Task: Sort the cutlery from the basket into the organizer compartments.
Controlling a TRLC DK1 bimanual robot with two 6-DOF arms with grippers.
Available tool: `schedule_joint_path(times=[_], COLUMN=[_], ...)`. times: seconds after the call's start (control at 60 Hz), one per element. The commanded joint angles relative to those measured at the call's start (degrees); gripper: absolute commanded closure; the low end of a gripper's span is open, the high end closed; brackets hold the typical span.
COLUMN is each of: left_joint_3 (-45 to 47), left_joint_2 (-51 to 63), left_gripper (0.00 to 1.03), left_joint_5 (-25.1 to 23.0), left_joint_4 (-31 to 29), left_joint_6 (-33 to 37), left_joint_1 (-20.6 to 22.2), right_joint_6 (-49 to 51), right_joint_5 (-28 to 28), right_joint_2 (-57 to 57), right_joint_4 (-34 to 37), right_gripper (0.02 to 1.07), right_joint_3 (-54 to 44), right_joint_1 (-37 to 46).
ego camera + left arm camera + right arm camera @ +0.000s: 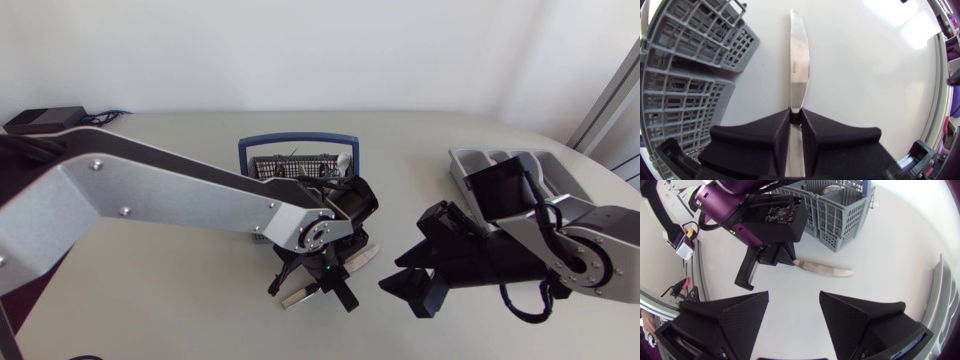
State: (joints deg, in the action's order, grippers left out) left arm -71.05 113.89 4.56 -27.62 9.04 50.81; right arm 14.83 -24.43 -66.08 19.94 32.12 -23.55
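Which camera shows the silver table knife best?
Left wrist view: the silver table knife appears close up, clamped in the left gripper. Right wrist view shows only the blade; head view, just its ends.

Light: bright and even in all three views we hold, diffuse and from above, with no hard beam.

Table (150,230): pale in the head view, close to white in both wrist views.

Glare: we log one washed-out patch on the table in the left wrist view, ahead of the knife (799,55) and off to one side. The blade carries a soft sheen, duller toward the handle.

Shadows: all soft-edged and faint.
- On the table around the left gripper (325,280) in the head view.
- A thin line along the knife in the right wrist view.
- A grey fringe at the foot of the basket (840,210).

Right gripper (794,310): matte black, and we find no highlights on it.
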Motion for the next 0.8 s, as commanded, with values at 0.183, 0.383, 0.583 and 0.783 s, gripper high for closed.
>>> schedule_joint_path(times=[0.183, 0.383, 0.583, 0.783], left_joint_3=[1.0, 0.5, 0.7, 1.1], left_joint_2=[-7.9, -14.7, -19.8, -21.3], left_gripper=[1.00, 1.00, 1.00, 1.00], left_joint_5=[-2.6, -12.9, -25.1, -26.8], left_joint_4=[-0.2, 1.2, 7.0, 16.5], left_joint_6=[0.8, -1.3, -7.5, -14.5], left_joint_1=[-1.2, -5.4, -10.1, -10.8], right_joint_6=[1.3, 1.2, -1.0, -8.8], right_joint_5=[-3.9, -9.9, -14.3, -13.3], right_joint_2=[4.4, 9.8, 10.8, 9.4], right_joint_4=[2.1, 2.9, 1.9, -3.4], right_gripper=[0.33, 0.33, 0.33, 0.33], right_joint_3=[-1.5, -0.6, 1.3, 5.0], right_joint_1=[4.0, 9.0, 11.9, 9.4])
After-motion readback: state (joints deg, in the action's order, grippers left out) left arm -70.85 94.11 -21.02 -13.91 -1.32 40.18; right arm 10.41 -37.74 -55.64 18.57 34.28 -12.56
